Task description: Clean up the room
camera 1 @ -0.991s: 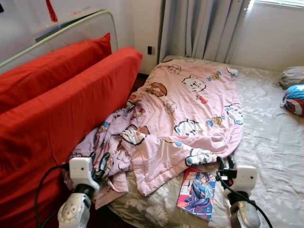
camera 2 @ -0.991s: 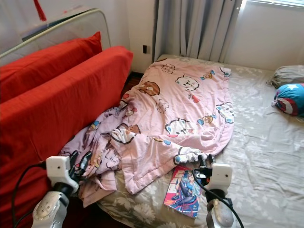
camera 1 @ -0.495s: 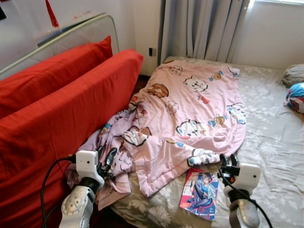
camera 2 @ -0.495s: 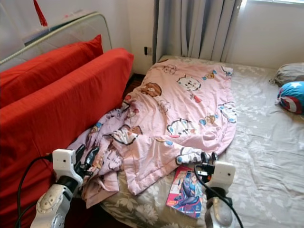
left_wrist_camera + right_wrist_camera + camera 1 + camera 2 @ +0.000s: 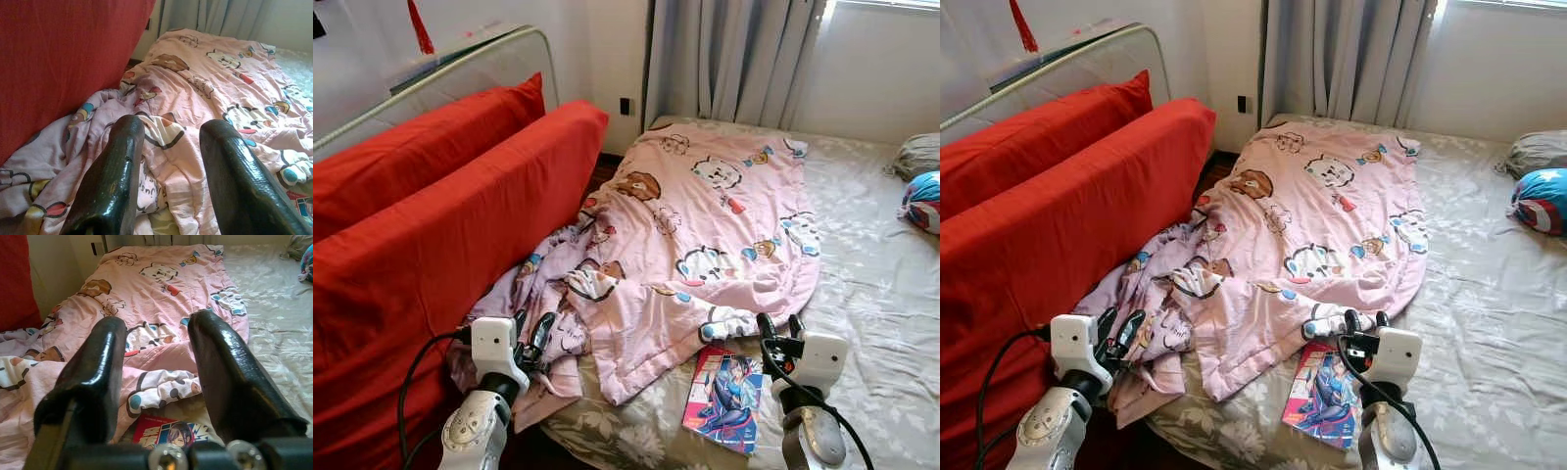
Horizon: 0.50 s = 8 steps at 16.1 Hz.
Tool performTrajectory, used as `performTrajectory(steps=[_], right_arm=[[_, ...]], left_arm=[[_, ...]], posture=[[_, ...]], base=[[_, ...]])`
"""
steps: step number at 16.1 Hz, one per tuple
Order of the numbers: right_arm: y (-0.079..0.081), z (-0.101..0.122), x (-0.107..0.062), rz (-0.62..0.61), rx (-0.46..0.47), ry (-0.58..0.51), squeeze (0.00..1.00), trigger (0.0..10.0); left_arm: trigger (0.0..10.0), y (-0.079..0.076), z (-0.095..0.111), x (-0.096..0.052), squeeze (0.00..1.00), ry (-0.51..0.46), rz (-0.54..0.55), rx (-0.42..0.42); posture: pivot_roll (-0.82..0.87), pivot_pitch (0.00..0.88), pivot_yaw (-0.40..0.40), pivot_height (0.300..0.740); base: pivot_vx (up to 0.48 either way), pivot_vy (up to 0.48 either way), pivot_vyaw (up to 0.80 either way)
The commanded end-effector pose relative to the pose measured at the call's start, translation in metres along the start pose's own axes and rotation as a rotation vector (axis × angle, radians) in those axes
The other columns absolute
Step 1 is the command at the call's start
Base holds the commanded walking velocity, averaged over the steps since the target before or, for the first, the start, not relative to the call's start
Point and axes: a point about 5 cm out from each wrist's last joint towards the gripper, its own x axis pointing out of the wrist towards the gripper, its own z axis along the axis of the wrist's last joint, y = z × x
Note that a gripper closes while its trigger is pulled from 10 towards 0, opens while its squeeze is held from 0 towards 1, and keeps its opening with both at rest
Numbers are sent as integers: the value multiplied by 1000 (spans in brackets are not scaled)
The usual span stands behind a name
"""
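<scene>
**A:** Where did the pink blanket lie relative to the two grippers?

**B:** It was spread over the left half of the bed, its long axis running from the near left corner away toward the curtains. The far end lay fairly flat; the near end was bunched into a heap that spilled against the red sofa.

**A:** And which arm was nearer that heap?

**B:** The left gripper. It hovered at the near left, fingers spread wide and empty, with the crumpled folds just beyond its tips. In the left wrist view the rumpled cloth showed between the two black fingers.

**A:** The right one?

**B:** The right gripper hung near the blanket's near right edge, also wide open and holding nothing. The comic book lay on the sheet just to its left, partly tucked under the blanket's hem; the right wrist view showed its cover below the fingers.

**A:** So what did the next move turn on?

**B:** Probably that each gripper already faced its own corner of the near edge, so both could reach forward and take hold, the left into the heap, the right onto the hem above the book
</scene>
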Motion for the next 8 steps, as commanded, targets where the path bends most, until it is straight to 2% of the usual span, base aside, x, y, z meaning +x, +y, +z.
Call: performTrajectory(steps=[1, 8], right_arm=[[-3, 5, 1, -12, -6, -12, 0, 10000], [-3, 10, 3, -18, -11, -13, 0, 10000]], left_arm=[[10000, -1, 1, 0, 0, 4, 0, -4], [10000, -5, 3, 2, 0, 5, -7, -10]], posture=[[-34, 34, -10, 740], [-34, 49, -11, 740]], base=[[0, 0, 0], [0, 0, 0]])
